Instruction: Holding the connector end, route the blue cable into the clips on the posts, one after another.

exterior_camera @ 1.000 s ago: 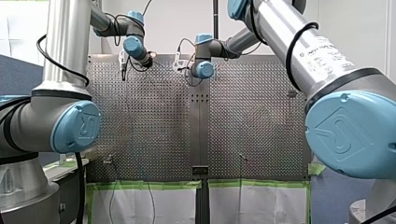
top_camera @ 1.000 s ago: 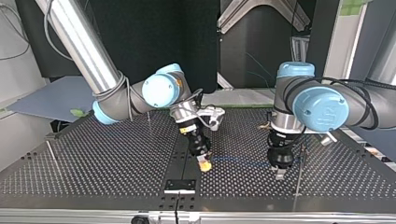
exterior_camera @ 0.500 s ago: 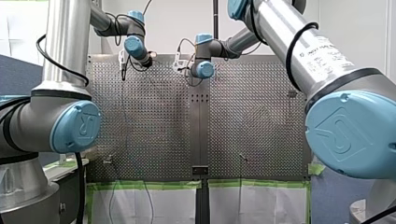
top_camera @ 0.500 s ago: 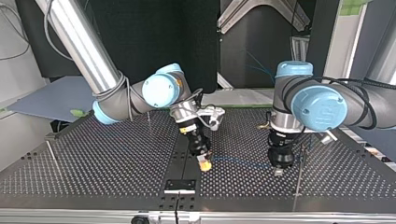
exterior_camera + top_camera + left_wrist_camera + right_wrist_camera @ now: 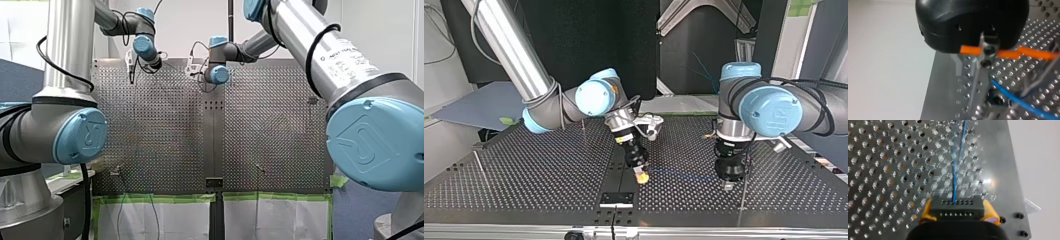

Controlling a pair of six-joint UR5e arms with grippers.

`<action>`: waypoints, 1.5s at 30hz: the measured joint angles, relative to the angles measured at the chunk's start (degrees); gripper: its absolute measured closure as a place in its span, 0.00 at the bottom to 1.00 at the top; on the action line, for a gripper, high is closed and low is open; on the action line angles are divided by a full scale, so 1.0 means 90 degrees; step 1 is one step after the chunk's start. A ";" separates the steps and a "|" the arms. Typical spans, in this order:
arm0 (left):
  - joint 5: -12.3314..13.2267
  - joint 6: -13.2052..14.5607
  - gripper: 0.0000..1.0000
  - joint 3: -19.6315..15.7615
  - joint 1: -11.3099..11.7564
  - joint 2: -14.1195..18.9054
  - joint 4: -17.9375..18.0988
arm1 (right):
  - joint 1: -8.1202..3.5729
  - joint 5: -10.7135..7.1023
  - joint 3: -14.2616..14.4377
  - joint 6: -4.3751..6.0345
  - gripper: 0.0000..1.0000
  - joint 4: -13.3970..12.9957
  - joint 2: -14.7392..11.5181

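My right gripper (image 5: pixel 640 176) (image 5: pixel 956 213) is shut on the black connector (image 5: pixel 955 208), with a yellow pad on each side of it. From the connector the blue cable (image 5: pixel 954 178) runs ahead over the perforated plate. In the top view the blue cable (image 5: pixel 684 174) stretches from the connector towards my left gripper (image 5: pixel 727 186), which hangs low over the plate next to a thin post (image 5: pixel 744 187). In the left wrist view the blue cable (image 5: pixel 1020 102) passes close by a dark clip (image 5: pixel 995 100) at the plate.
Two more thin posts (image 5: pixel 478 162) (image 5: pixel 583 127) stand at the top view's left. A black block (image 5: pixel 617 199) sits at the plate's near edge in the middle. The perforated table (image 5: pixel 534 175) spreads between them.
My left gripper has shifted slightly towards the top view's right, closer to the thin post. The cable between the grippers lies straighter. My right gripper has stayed in place.
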 joint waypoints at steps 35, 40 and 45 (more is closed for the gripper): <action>0.0248 -0.0162 0.99 -0.0001 -0.0124 -0.0062 -0.0129 | -0.0029 -0.0006 0.0088 0.0000 1.00 0.0050 0.0000; 0.0211 -0.0258 0.99 -0.0005 -0.0245 -0.0133 -0.0168 | -0.0085 0.0001 0.0300 -0.0003 1.00 0.0052 0.0000; 0.0091 -0.0259 0.99 -0.0032 -0.0429 -0.0281 -0.0282 | -0.0183 0.0048 0.0594 -0.0040 1.00 0.0022 -0.0001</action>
